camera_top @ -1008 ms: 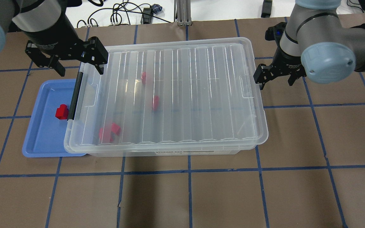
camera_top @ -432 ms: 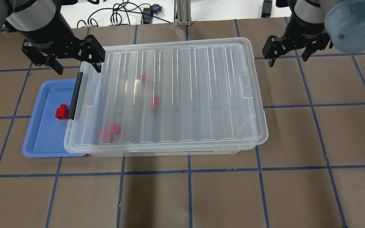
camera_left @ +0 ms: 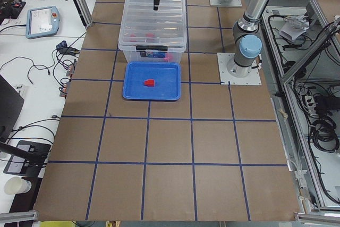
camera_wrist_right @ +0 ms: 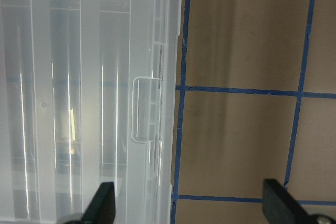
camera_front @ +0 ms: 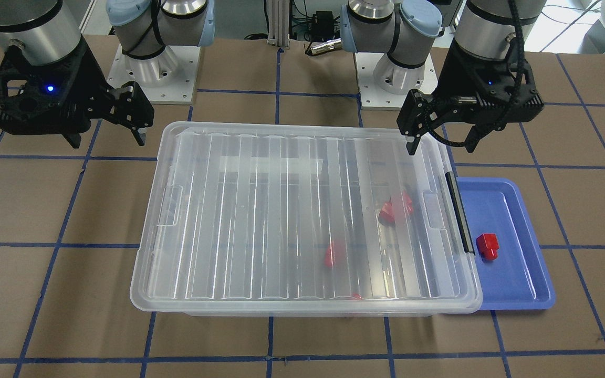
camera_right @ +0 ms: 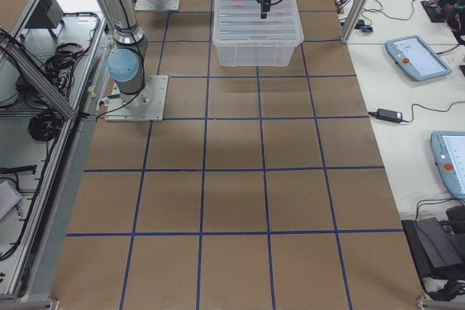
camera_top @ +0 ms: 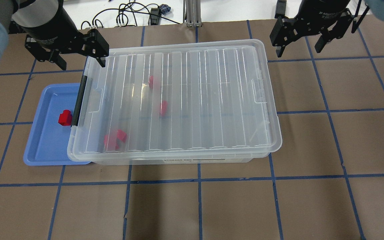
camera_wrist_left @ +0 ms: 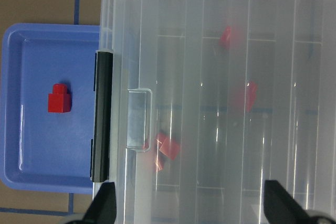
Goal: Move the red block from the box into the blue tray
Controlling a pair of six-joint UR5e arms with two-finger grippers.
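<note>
Left claw [camera_top: 81, 62] gapes wide and empty above the brown taped surface [camera_top: 212, 206], the small red plastic block [camera_top: 64, 117] lies in the shallow blue plastic tray [camera_top: 45, 146], partly overhung by the lidded clear plastic box [camera_top: 212, 100] holding other red blocks [camera_top: 114, 139], right claw [camera_top: 298, 50] likewise spread, empty

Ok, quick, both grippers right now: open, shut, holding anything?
Left gripper: open, holding nothing.
Right gripper: open, holding nothing.

Bright even light, white glare streaks on clear lid [camera_top: 185, 100], soft shadows
</note>
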